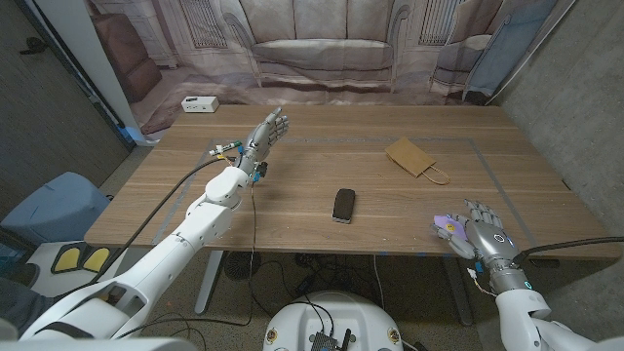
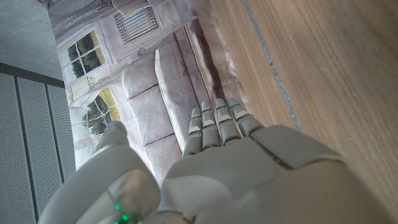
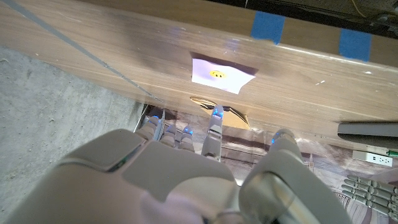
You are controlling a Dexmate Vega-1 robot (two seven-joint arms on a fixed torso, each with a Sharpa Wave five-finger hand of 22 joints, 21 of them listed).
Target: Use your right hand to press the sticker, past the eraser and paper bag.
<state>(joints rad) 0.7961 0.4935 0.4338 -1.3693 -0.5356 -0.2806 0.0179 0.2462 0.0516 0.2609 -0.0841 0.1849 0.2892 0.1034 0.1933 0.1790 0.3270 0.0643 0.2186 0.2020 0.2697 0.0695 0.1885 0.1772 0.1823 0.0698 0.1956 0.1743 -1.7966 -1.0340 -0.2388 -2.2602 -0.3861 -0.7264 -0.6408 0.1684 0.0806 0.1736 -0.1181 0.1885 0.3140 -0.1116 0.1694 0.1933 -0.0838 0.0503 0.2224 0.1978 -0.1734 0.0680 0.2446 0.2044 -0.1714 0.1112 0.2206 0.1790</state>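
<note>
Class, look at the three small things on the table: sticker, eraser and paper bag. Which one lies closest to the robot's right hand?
The sticker, a pale sheet at the table's near edge, lies right beside the right hand. The dark eraser and brown paper bag lie farther off.

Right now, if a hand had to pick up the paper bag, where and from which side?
Take the paper bag by its handle loop, which sticks out past the near-right end toward the right hand. The bag lies flat, so its body offers little to grip.

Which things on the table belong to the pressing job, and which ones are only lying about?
Job: sticker on its pale purple sheet; right hand beside it; eraser; paper bag.

Lying about: white box at the far edge; left hand, raised and holding nothing.
</note>
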